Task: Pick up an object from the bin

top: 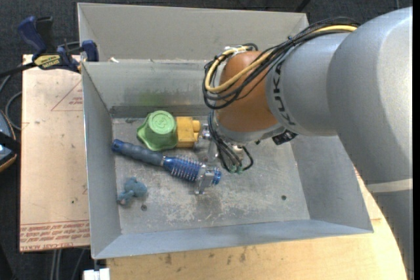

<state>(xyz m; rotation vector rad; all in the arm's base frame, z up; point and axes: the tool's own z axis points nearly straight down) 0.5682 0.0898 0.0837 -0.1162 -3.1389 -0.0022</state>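
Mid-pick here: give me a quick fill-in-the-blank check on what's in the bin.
Right beside the round green plastic cap lies a ____ block.
The gripper hangs beside the bristled end of the long ____ plastic brush.
The small grey-blue lump lies near the grey metal bin's ____ wall in the view.
Missing: yellow; blue; left.

The tool hangs at the bristled end of the blue brush, near a green cup.
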